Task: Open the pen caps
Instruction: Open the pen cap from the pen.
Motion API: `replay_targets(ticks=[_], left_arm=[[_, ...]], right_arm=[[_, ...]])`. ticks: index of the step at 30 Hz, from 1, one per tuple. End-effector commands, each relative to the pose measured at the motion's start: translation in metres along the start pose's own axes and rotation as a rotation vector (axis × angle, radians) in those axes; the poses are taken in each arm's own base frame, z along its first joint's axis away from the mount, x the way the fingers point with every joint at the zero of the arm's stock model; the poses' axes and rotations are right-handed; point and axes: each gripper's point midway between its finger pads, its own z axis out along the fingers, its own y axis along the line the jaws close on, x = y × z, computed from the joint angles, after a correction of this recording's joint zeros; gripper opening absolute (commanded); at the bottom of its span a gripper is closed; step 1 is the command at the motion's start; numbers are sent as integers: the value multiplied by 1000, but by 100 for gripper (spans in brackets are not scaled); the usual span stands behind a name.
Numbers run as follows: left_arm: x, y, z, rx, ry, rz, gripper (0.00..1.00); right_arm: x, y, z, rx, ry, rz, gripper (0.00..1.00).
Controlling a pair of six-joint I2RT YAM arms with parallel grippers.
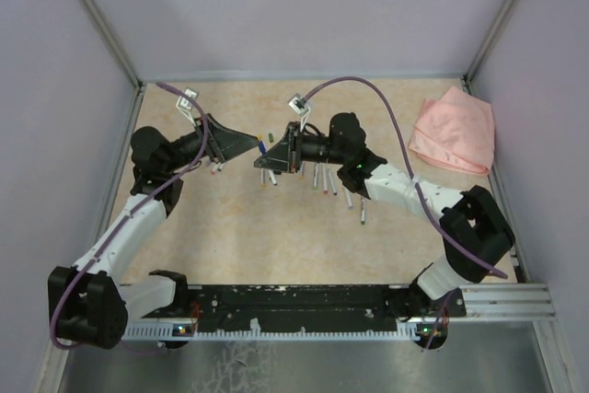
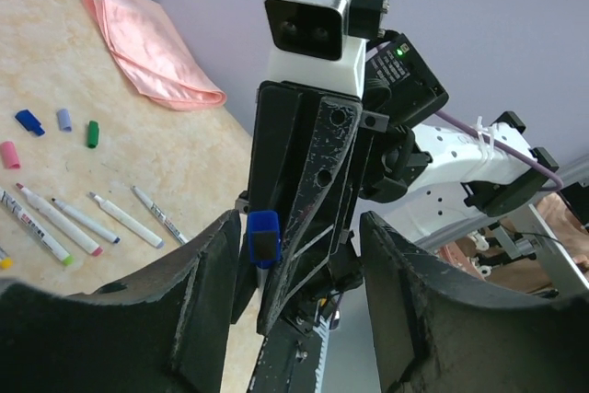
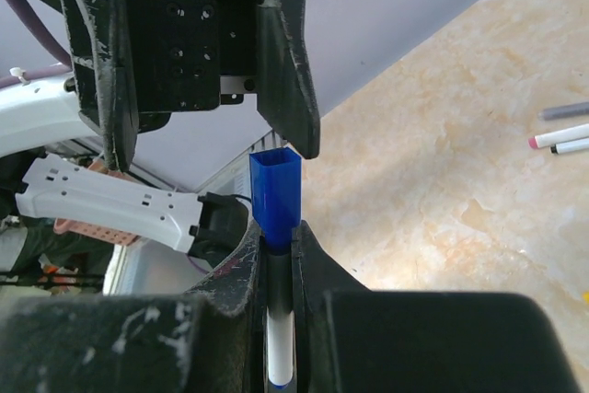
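Note:
My right gripper [image 3: 279,238] is shut on a white pen [image 3: 279,338] whose blue cap [image 3: 276,192] sticks out past its fingertips. In the left wrist view the same blue cap [image 2: 263,236] sits just beside one finger of my left gripper [image 2: 296,227]. That gripper's jaws stand wide apart around the right gripper's tip and do not clamp the cap. In the top view the two grippers, left [image 1: 250,144] and right [image 1: 267,161], meet tip to tip above the table's middle. Loose caps lie on the table: blue [image 2: 29,121], purple [image 2: 64,119], green [image 2: 92,133] and pink [image 2: 9,154].
Several uncapped white pens [image 2: 115,219] lie in a row on the beige table [image 1: 276,236], under and in front of the right arm [image 1: 405,186]. A folded pink cloth [image 1: 453,131] lies at the back right. Grey walls enclose the table on three sides.

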Motion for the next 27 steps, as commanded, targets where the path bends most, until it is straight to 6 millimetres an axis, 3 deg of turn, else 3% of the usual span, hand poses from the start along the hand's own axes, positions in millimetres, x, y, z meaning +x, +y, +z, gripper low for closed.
replay_targets(ticks=[1,8,15,27], left_arm=[[8,-7,0,51,29,11,59],[19,13,1,-25,55,9,56],[22,20,3,-43,70,-4,39],[15,20,6,-51,48,-10,38]], right_arm=[[-26,19,7,-59,-45,-59,0],[-28,16,11,-56,-41,-56,0],[-24,14,16,-53,-24,-50,0],[-19,13,17,-37,2,-63,0]])
